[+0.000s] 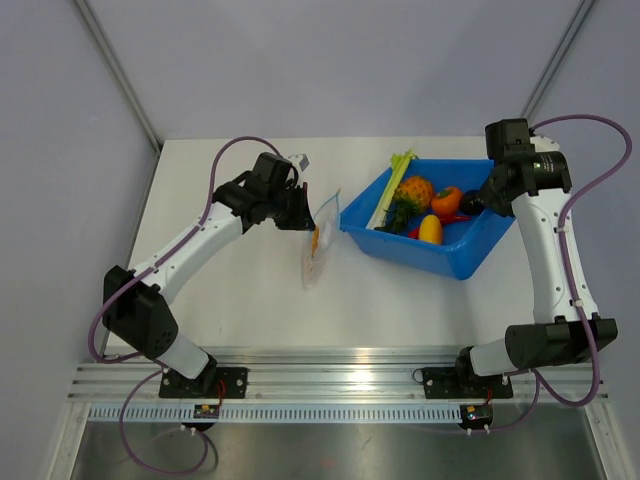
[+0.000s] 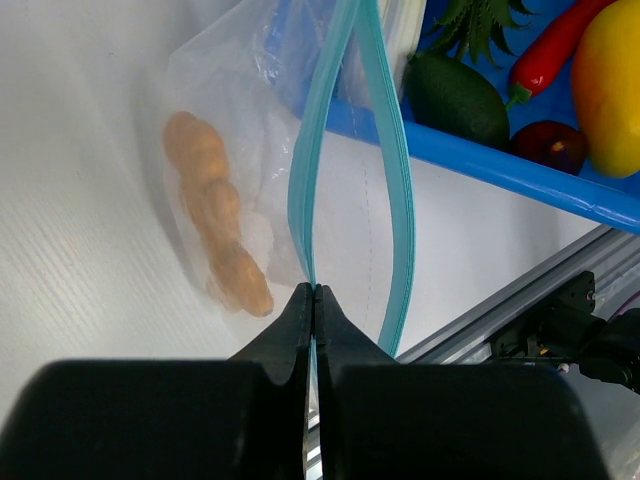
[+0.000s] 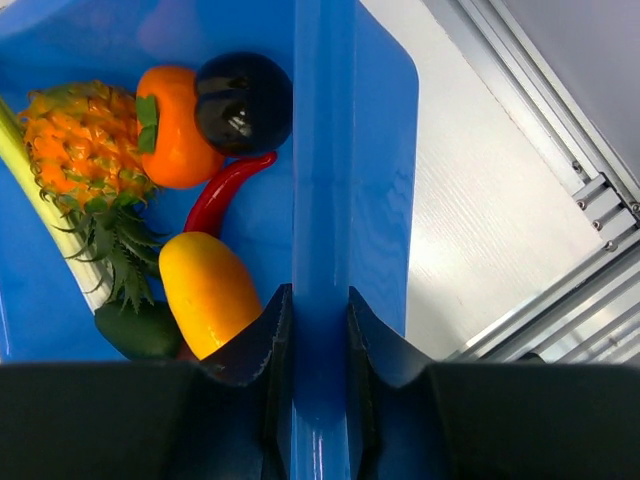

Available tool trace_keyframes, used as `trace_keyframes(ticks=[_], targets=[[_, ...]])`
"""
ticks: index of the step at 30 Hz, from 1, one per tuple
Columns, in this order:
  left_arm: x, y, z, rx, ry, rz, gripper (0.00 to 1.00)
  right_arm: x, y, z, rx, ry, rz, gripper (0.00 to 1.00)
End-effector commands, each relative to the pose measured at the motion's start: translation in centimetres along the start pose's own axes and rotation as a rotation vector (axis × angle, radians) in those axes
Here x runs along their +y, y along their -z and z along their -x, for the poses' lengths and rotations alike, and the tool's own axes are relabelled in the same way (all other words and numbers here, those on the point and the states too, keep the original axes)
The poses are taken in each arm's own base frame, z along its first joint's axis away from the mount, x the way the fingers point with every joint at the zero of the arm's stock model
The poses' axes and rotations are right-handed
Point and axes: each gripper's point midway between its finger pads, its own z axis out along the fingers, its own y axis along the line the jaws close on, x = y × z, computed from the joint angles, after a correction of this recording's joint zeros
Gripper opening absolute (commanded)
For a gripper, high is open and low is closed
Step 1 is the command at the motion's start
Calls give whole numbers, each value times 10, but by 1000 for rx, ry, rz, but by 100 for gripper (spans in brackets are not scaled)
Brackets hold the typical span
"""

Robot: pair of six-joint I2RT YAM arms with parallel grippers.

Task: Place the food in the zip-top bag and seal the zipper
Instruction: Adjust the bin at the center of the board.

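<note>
— While your right claw [image 3: 318, 300] grips the blue tray [image 3: 322, 150], what is the biggest thing that could go wrong?

— The tray itself. My jaws there are closed partway, pinched on its wall and on nothing else. If I tip or drag it carelessly, I judge the whole load could slide out at once: the pineapple [image 3: 85, 135], the leek [image 1: 395, 185] and the round orange fruit [image 3: 175, 140] along with the pieces I actually want.

— And the zip-top bag [image 1: 318, 245]?

— It hangs from my left claw just beside the tray's left side, with the lumpy orange cluster [image 2: 215, 215] already inside. My left claw [image 2: 313, 292] is fully shut on one lip of the zipper [image 2: 300, 190], so the two blue-green strips stand apart and the mouth gapes. The film looks thin and slippery. A sideways tug could pull the strip out of my pinch, or the free lip could sag back and narrow the opening.

— Anything smaller?

— The yellow oblong piece [image 3: 208, 290] and the red chili [image 3: 225, 190] lie in the tray, apart from the bag's mouth. They look smooth and rounded, so I expect they could roll past that narrow gap. One could also come to rest against the strip, and then the seal would not press closed along its whole length.
</note>
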Motion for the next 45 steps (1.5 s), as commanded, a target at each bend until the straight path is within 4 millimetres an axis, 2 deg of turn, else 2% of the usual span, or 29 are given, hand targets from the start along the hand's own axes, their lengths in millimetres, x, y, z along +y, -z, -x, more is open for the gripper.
trace_keyframes(ticks=[1,4,6,7,8,9,10,11,12,13,14,16,19,20,25,26,29,32,35,36,38,40,42,44,45], targets=[[-12,12,15,-68,-32,-48,0,-17,5,-4,0,62,-54,0],[-10,12,14,-66,-32,-41,0,-17,2,-9,-11,30,-40,0],[-10,11,14,-65,-32,-40,0,-16,-8,-23,9,-1,-32,0],[-10,11,14,-66,-30,-41,0,-11,-4,-17,-38,-54,18,0],[-10,10,15,-65,-30,-40,0,-14,-17,-32,-23,-85,4,0],[-11,10,16,-69,-31,-42,0,-15,-22,-35,-41,-117,12,0],[-10,10,15,-65,-32,-40,0,-10,-17,-26,-113,-187,75,0],[-11,11,18,-72,-36,-40,0,-15,-33,-45,-97,-222,53,0],[-10,11,18,-75,-40,-34,0,-16,-37,-50,-110,-258,62,0],[-9,12,18,-71,-39,-29,0,-14,-33,-42,-166,-330,109,0],[-9,13,20,-75,-42,-26,0,-20,-48,-59,-155,-377,83,0],[-10,15,22,-81,-47,-22,0,-26,-57,-70,-179,-495,86,0],[-11,16,22,-86,-49,-26,0,-33,-63,-77,-207,-613,86,0],[-11,16,22,-83,-49,-28,0,-39,-69,-85,-203,-670,61,0],[-7,13,17,-74,-42,-23,0,-64,-76,-115,-160,-892,-62,0],[-7,12,16,-69,-41,-22,0,-64,-79,-122,-134,-975,-69,0],[-8,8,17,-65,-42,-26,0,-57,-86,-142,-47,-1069,-67,0],[-10,7,18,-61,-38,-35,0,-45,-94,-148,-9,-1088,-30,0],[-10,8,18,-59,-39,-35,0,-32,-99,-143,4,-1040,8,8],[-10,8,18,-61,-40,-33,0,-29,-99,-143,12,-1025,12,18],[-9,8,17,-55,-39,-30,0,-16,-100,-140,35,-941,53,28],[-9,7,17,-56,-38,-32,0,0,-94,-134,59,-841,132,43],[-10,6,18,-56,-32,-34,0,15,-87,-124,51,-764,226,48],[-10,4,17,-52,-29,-34,0,16,-81,-122,45,-672,254,52],[-10,4,18,-52,-30,-36,0,9,-80,-127,52,-643,223,57]])
